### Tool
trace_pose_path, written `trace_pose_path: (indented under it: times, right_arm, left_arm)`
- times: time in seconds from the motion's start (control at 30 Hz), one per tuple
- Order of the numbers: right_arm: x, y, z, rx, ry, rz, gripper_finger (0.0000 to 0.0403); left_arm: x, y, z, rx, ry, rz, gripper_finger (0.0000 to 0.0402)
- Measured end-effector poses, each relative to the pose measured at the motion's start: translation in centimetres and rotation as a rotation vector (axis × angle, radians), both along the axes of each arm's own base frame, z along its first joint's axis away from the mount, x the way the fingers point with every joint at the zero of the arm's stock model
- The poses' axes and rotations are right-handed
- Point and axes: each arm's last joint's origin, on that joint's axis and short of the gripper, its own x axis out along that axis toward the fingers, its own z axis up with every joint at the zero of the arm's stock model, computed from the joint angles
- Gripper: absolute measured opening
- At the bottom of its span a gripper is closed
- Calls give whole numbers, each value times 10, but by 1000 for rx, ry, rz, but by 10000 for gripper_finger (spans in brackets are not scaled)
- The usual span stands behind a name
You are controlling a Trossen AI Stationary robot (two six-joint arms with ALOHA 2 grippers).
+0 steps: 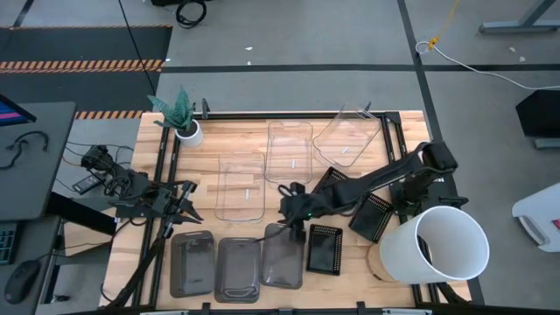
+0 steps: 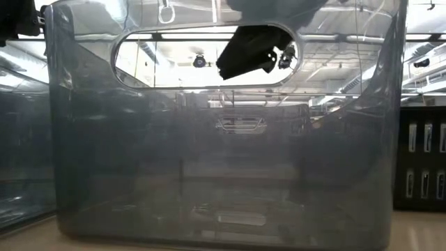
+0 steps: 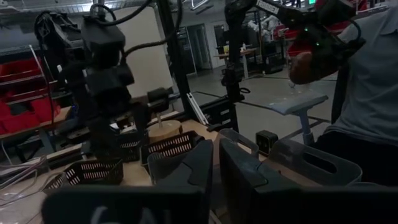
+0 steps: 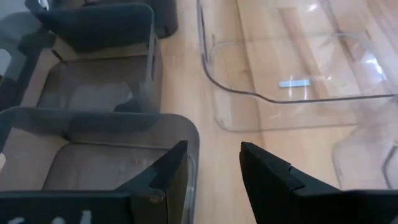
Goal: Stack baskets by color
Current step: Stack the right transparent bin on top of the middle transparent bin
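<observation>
Three smoky grey baskets (image 1: 192, 264) (image 1: 237, 269) (image 1: 283, 255) stand in a row at the near edge. Three clear baskets (image 1: 241, 185) (image 1: 289, 150) (image 1: 347, 137) stand beyond them. Black mesh baskets (image 1: 325, 248) (image 1: 372, 216) lie to the right. My right gripper (image 1: 291, 226) (image 4: 214, 165) hangs open above the far wall of the rightmost grey basket (image 4: 99, 155), one finger over its inside and one over the table, touching nothing. In the low view it shows through a grey basket's handle hole (image 2: 254, 52). My left gripper (image 1: 185, 208) (image 3: 216, 165) waits shut at the table's left.
A lamp with a large white shade stands at the near right corner. A small white plant pot (image 1: 186, 131) stands at the far left. A person in a grey shirt (image 3: 373, 81) stands beyond the table in the left wrist view.
</observation>
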Motion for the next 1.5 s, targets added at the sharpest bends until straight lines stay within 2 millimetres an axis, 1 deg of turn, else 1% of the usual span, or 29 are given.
trace_pose_path:
  times: [0.07, 0.13, 0.23, 0.33, 0.43, 0.53, 0.7, 0.83, 1.03, 1.17, 1.3, 1.5]
  right_arm:
    - [3, 1, -2, -13, 38, 3, 150]
    - [2, 0, 1, -46, 78, -14, 150]
    - [-2, -7, 14, -107, 95, -68, 151]
    - [-10, -21, 28, -135, 101, -104, 151]
    - [-21, -39, 40, -157, 133, -169, 151]
    - [-33, -61, 45, -185, 178, -272, 151]
    - [-50, -100, 42, -177, 281, -418, 151]
    - [-56, -129, 40, -192, 336, -517, 151]
    - [-66, -163, 38, -184, 395, -607, 158]
    - [-74, -177, 35, -136, 454, -626, 183]
    - [-79, -182, 33, -66, 508, -596, 204]
    - [-82, -187, 32, -56, 525, -611, 203]
  left_arm:
    - [0, 0, 0, 0, 0, -1, 32]
    - [0, 0, 0, 0, 0, -1, 30]
    - [0, 0, 0, 0, 0, -1, 31]
    - [0, 0, 0, 0, 0, 0, 35]
    - [0, 0, 0, 1, 1, 0, 38]
    - [0, 0, 0, 1, 1, -1, 38]
    - [0, 0, 0, 0, 1, -1, 38]
    - [0, 0, 0, 0, 1, -1, 34]
    - [0, 0, 0, 0, 0, 0, 30]
    - [0, 0, 0, 0, 0, -1, 35]
    - [0, 0, 0, 0, 0, -1, 38]
    - [0, 0, 0, 0, 0, 0, 39]
